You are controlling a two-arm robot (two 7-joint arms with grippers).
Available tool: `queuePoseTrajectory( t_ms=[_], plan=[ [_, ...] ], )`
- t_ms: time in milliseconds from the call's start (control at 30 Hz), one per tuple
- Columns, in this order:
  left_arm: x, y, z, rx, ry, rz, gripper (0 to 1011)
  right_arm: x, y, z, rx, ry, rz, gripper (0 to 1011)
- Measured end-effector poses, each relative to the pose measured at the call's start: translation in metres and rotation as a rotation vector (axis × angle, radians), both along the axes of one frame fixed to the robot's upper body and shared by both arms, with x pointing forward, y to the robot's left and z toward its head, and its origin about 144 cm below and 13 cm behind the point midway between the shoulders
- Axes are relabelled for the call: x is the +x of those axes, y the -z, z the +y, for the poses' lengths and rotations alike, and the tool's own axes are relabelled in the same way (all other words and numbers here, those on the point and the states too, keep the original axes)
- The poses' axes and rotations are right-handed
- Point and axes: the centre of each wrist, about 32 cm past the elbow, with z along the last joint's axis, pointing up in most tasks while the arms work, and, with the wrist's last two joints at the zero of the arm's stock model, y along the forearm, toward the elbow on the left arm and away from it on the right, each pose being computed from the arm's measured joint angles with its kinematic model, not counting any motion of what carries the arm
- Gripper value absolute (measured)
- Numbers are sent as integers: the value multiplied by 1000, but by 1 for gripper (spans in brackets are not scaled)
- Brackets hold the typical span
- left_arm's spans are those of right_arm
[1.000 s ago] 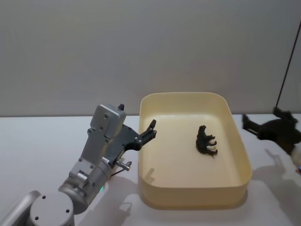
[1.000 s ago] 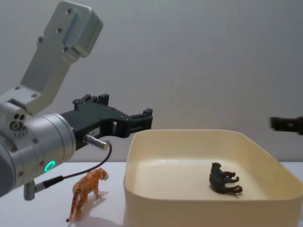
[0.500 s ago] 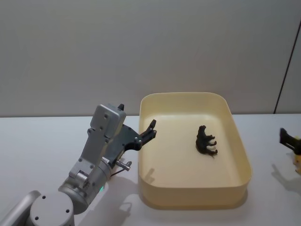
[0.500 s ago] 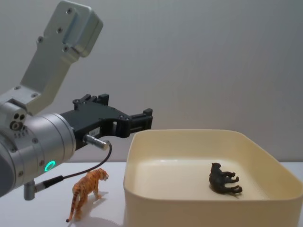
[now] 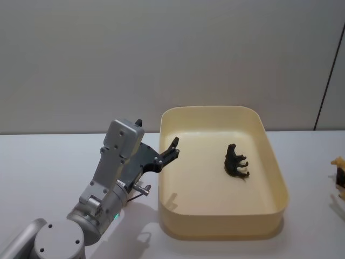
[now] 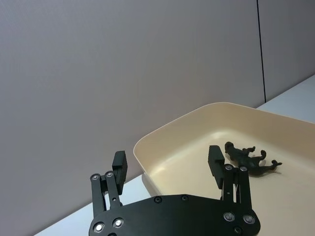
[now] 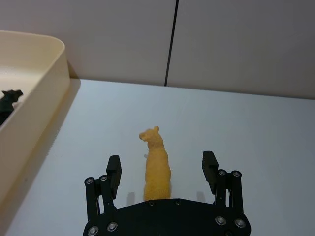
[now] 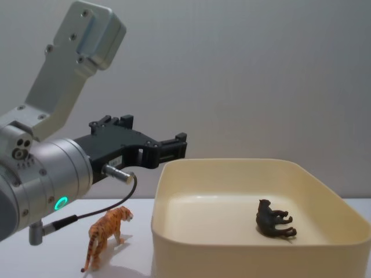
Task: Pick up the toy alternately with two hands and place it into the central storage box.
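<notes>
Two grippers, both with fingers spread, holding nothing. The left gripper (image 6: 167, 157) hangs at the cream box (image 5: 221, 229) rim, with a dark toy (image 5: 236, 162) lying inside past it and a tiger toy (image 8: 104, 234) underneath. The right gripper (image 7: 162, 162) has a yellow toy (image 7: 156, 169) standing on the desk (image 7: 236, 123), lined up with its gap.

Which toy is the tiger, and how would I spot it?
Find the big cream tub on the white table. Just outside its left wall, under the silver arm, stands the tiger. It alone is orange with dark stripes; the dark animal lies inside the tub.
</notes>
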Motion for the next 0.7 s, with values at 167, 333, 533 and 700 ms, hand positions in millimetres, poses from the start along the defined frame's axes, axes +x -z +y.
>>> queuePoseTrajectory(
  t_ms=[167, 333, 533, 700],
  plan=[
    [0, 0, 0, 0, 0, 0, 1001, 4, 10, -2, -10, 13, 33, 1001],
    [0, 0, 0, 0, 0, 0, 1001, 8, 18, -2, -15, 20, 56, 1001],
    [0, 0, 0, 0, 0, 0, 1001, 15, 27, 0, -22, 21, 78, 1001],
    [0, 0, 0, 0, 0, 0, 1001, 19, 32, 2, -27, 19, 90, 889]
  ],
)
